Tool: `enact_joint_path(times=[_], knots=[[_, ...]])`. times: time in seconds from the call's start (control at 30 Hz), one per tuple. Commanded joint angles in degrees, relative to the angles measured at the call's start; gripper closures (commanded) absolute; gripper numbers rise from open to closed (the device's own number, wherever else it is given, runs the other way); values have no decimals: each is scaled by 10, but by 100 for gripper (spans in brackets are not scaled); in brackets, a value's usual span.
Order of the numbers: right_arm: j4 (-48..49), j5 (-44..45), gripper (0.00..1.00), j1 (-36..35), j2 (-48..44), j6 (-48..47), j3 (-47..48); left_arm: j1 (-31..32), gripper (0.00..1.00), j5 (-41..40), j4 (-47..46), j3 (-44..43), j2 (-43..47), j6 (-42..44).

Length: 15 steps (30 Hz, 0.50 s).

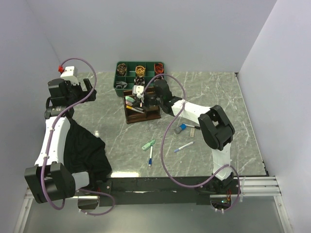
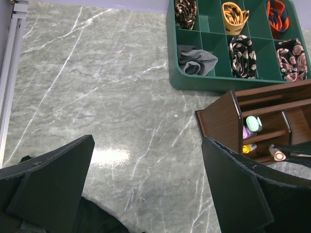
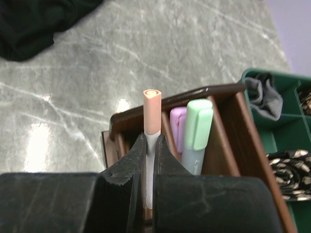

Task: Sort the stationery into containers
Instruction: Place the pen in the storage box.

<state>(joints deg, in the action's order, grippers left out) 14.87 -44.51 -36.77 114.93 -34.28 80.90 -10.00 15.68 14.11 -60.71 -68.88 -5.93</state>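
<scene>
Right gripper (image 3: 150, 145) was over the brown organiser (image 3: 227, 127); jaws closed tight on a white pen with a pink cap (image 3: 152, 110), held upright, cap end up; the pen's lower end showed between the fingers, but could not tell whether it touched the organiser floor. In the compartment just right of the held pen stood a lilac marker (image 3: 177, 125) and a mint-green marker (image 3: 198, 127), side by side, caps up. Organiser sat at the far middle of the marble table (image 1: 218, 92), just near of a green divided tray (image 1: 117, 75) holding rolled fabrics. Left gripper (image 2: 148, 141) hung at far left, well apart from the organiser; jaws spread fully wide, gripping nothing, bare marble below. Loose stationery lay on the table nearer than the organiser: mint-green clip (image 1: 148, 144); blue-and-white pen (image 1: 150, 158) just near of it; another blue-and-white pen (image 1: 183, 146) further right; grey-blue cylinder (image 1: 179, 130) beside the right arm. Black cloth (image 1: 90, 150) lay at near left, by the left arm.
</scene>
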Motion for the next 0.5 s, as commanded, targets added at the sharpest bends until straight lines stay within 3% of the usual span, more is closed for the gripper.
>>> enact_joint_path(times=[0.0, 0.37, 0.47], knots=[[-33, 12, 100, -4, 10, -10, 29, -4, 1, 15, -30, -13, -4, -14], [-30, 58, 100, -3, 27, -12, 30, -4, 1, 24, -43, -13, -16, -19], [-26, 63, 88, -4, 27, -10, 29, -4, 0, 24, -44, -13, -19, -17]])
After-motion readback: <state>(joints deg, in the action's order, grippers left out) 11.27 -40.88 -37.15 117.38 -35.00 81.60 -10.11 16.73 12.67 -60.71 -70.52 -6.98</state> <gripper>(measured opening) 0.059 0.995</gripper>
